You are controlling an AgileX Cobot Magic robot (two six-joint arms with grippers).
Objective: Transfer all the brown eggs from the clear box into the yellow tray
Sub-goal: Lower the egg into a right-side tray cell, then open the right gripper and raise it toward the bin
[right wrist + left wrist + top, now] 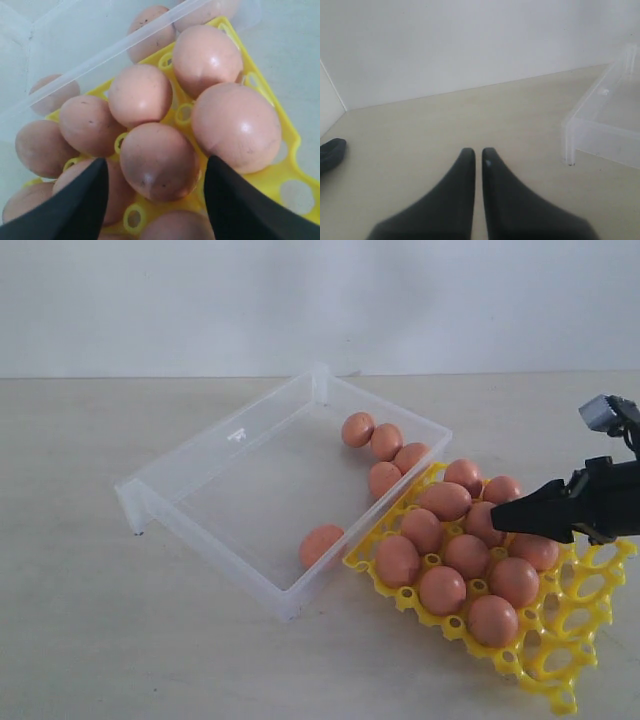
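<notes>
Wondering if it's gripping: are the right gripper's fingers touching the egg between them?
Apart. The right wrist view shows the right gripper open, with a sliver of gap on each side of the egg.

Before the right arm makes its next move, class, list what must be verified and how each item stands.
1. Right fingers clear of the egg between them: ok, gaps either side.
2. That egg seated in its cup: ok.
3. Yellow tray has free cups: ok.
4. Clear box emptied: not ok, five brown eggs inside.
5. Left fingers out of the way: ok, shut, away from the box.
</notes>
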